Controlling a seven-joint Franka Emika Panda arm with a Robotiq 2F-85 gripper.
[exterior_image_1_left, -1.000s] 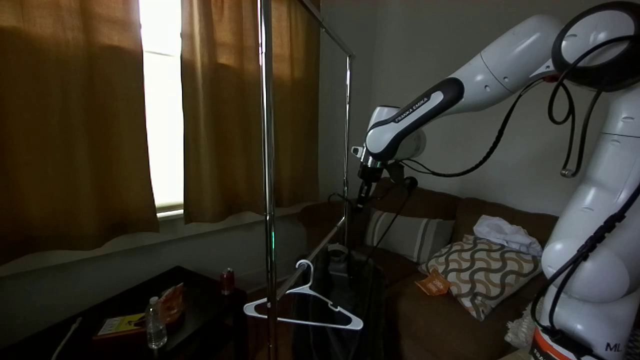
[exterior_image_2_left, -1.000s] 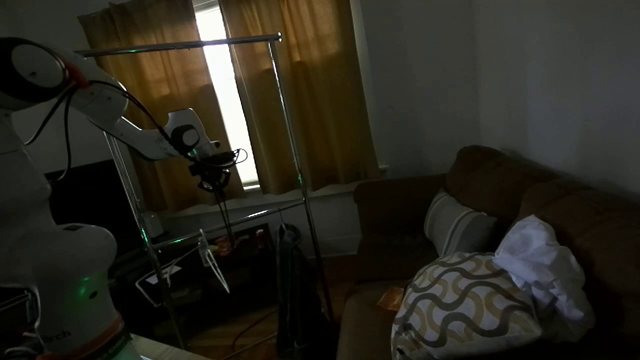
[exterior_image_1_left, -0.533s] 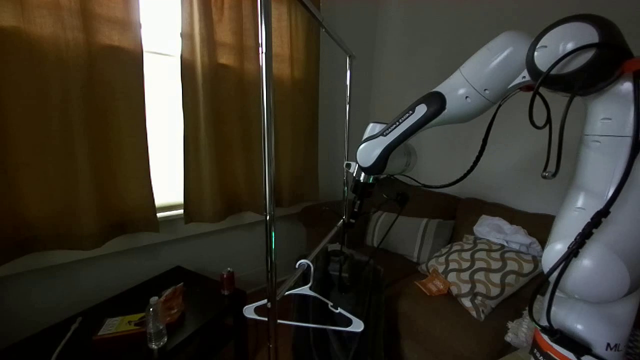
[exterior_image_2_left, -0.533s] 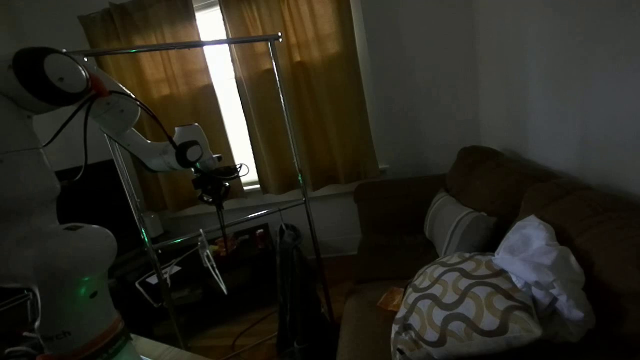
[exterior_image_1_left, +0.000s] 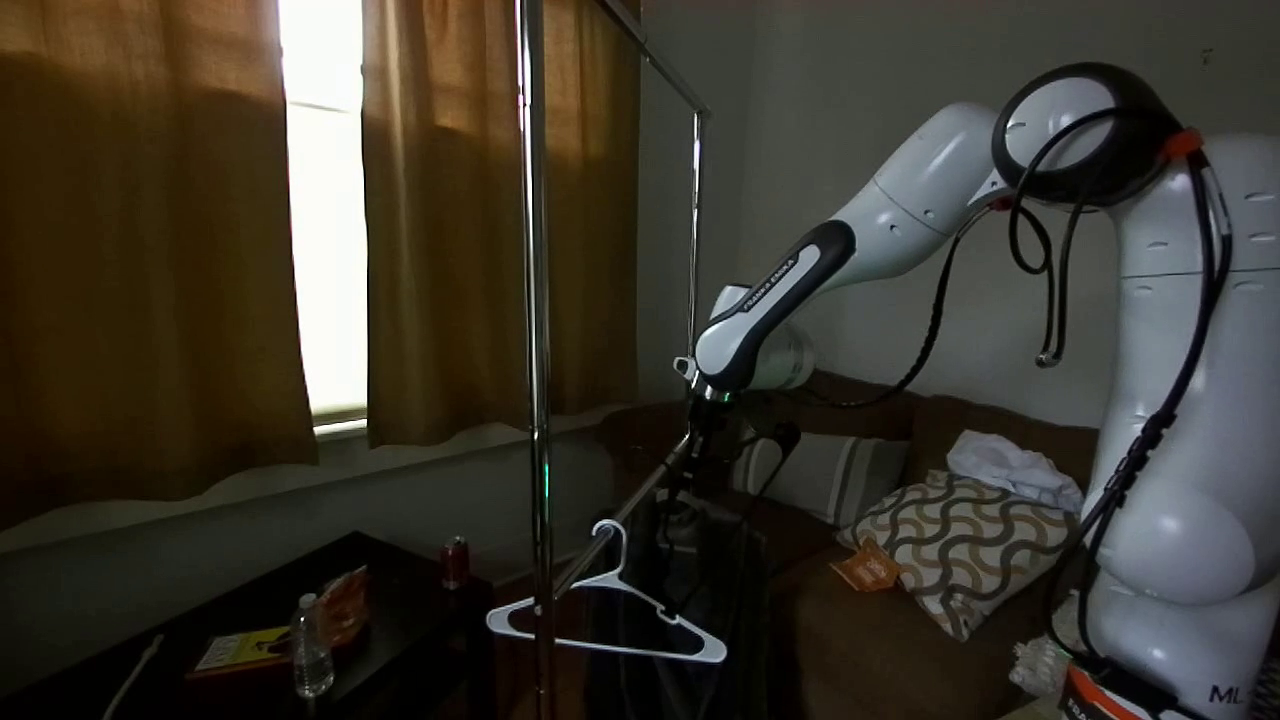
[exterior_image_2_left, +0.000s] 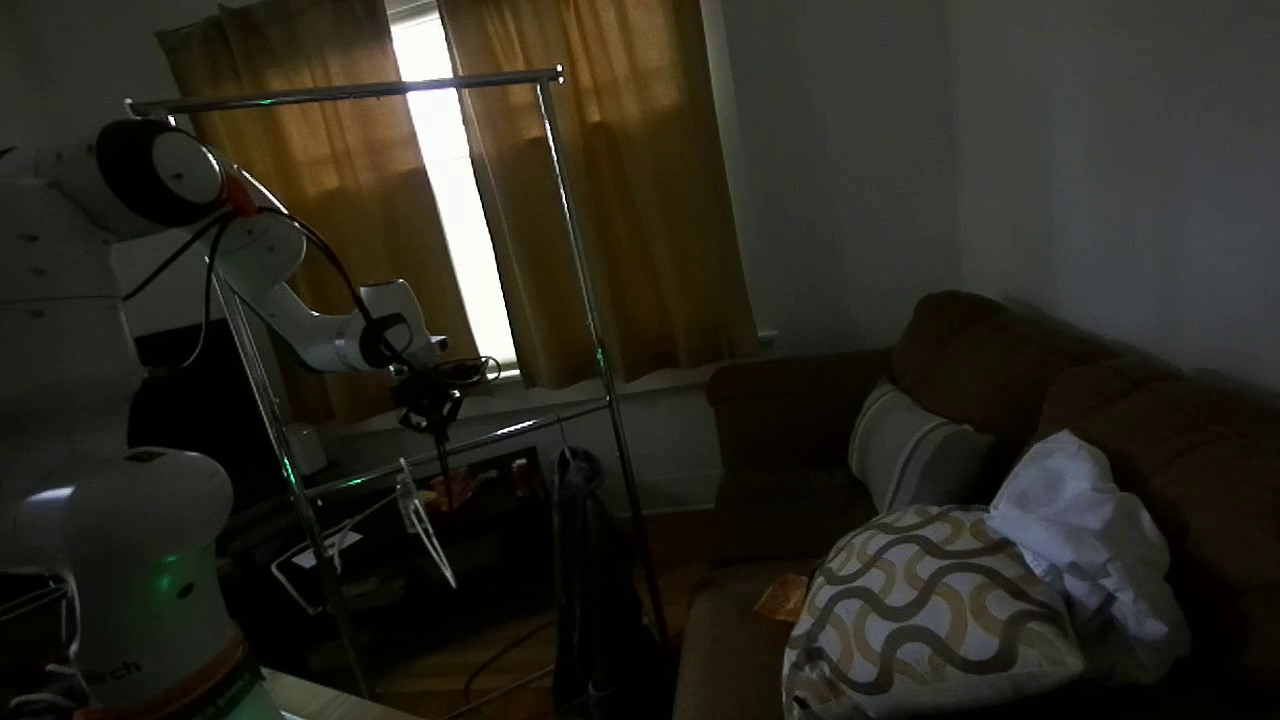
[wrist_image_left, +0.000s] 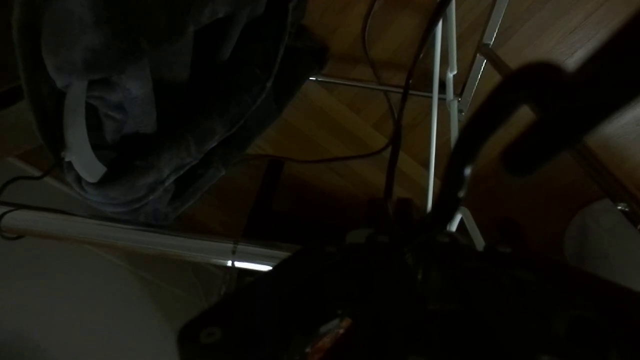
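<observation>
My gripper points down and seems shut on a thin black hanger. The hanger's dark curved part crosses the wrist view; the fingertips are mostly lost in shadow. In an exterior view the gripper is by the lower bar of a chrome clothes rack. Whether hanger and bar touch, I cannot tell. A white hanger hangs on that bar towards the near post; it also shows in the wrist view. A dark garment hangs further along, with a pale hanger part at its neck.
A brown sofa holds a striped pillow, a patterned pillow, a white cloth and an orange packet. A dark table bears a bottle, a red can and an orange bag. Rack posts stand near the arm.
My arm has moved down and forward, bringing the gripper and the black hanger lower, towards the rack's lower bar. The grip looks the same. The white hanger and garment stay in place.
</observation>
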